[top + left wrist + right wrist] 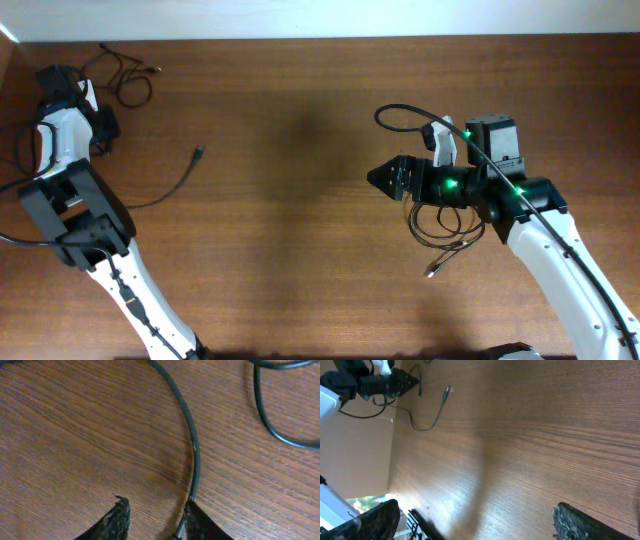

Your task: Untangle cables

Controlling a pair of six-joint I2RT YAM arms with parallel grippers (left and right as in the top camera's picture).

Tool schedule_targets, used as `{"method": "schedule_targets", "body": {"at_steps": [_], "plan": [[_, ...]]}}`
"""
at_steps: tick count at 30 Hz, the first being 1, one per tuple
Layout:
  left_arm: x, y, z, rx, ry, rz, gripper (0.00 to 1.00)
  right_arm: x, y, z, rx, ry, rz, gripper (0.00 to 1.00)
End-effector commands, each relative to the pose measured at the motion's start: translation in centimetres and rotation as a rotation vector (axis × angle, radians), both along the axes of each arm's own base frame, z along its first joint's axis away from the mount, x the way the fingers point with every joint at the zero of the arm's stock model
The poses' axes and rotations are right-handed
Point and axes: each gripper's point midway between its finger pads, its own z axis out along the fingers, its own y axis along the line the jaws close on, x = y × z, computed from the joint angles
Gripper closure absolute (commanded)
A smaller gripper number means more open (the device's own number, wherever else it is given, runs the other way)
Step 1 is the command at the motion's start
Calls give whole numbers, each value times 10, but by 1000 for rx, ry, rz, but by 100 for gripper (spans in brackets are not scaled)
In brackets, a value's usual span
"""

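Observation:
Thin black cables lie in three places. A looped cable [125, 80] sits at the far left corner. A long strand [165, 190] ends in a plug [198, 152]. A coil [447, 225] with a plug [432, 270] lies under my right arm. My left gripper [104, 128] is open just above the table. In the left wrist view a cable [192, 435] runs between its fingers [155, 507], against the right finger. My right gripper [380, 178] points left, wide open and empty [477, 512], left of the coil.
A thicker black wire [400, 112] arches off the right arm. The wooden table [290, 250] ends at a pale wall along the far edge. The right wrist view shows the left arm [365, 382] and the plug-ended strand [440, 402] far off.

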Motion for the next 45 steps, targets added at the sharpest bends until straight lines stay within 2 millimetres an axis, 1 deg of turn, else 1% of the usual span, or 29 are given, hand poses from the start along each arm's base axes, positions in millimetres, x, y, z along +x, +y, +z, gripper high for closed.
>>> {"method": "schedule_targets", "body": {"at_steps": [1, 4, 6, 8, 10, 11, 13, 14, 15, 16, 17, 21, 23, 26, 28, 29, 32, 36, 38, 41, 42, 45], "plan": [[2, -6, -18, -47, 4, -17, 64, 1, 1, 0, -11, -13, 9, 2], [0, -7, -27, -55, 16, -18, 64, 0, 1, 0, -11, -12, 9, 2], [3, -13, -28, -79, 5, -45, 66, 1, 1, 0, -11, -13, 9, 2], [7, -17, -27, -101, -13, -64, 61, 1, 1, 0, -11, -13, 9, 2], [7, -18, -27, -105, -15, -67, 59, 1, 1, 0, -11, -13, 9, 2], [7, -18, -27, -105, -15, -67, 62, 1, 1, 0, -11, -13, 9, 2], [7, -18, -27, -106, -14, -67, 75, 1, 1, 0, -11, -13, 9, 2], [7, -18, -27, -107, -13, -66, 85, 1, 1, 0, -11, -13, 9, 2], [6, -19, -28, -109, -10, -66, 92, 1, 1, 0, -11, -13, 9, 2], [5, -19, -28, -112, -5, -66, 97, 1, 1, 0, -11, -13, 9, 2], [4, -19, -29, -113, -2, -65, 100, 1, 1, 0, -11, -13, 9, 2], [4, -22, -26, -128, -4, -55, 100, 1, 1, 0, -11, -13, 9, 2], [6, -35, -16, -187, -27, -89, 100, 1, 1, 0, -11, -13, 9, 2], [12, -68, 12, -341, -104, -177, 100, 1, 1, 0, -11, -13, 9, 2], [15, -107, 50, -531, -196, -263, 100, 0, 1, 0, -11, -12, 9, 2], [13, -114, 59, -585, -207, -243, 100, 1, 1, 0, -11, -13, 9, 2], [5, -120, 68, -670, -185, -124, 100, 1, 1, 0, -11, -13, 9, 2], [-13, -128, 62, -767, -100, 16, 100, 0, 1, -1, -12, -9, 9, 2], [-20, -128, 59, -797, -68, 85, 100, -1, 1, -2, -14, -1, 10, 2], [-39, -114, 47, -766, 12, 265, 100, -3, 0, -3, -16, 9, 10, 2], [-53, -99, 38, -691, 61, 353, 100, -3, 0, -3, -16, 10, 10, 1], [-83, -72, 27, -547, 150, 542, 100, -3, 0, -3, -16, 9, 10, 2]]}}
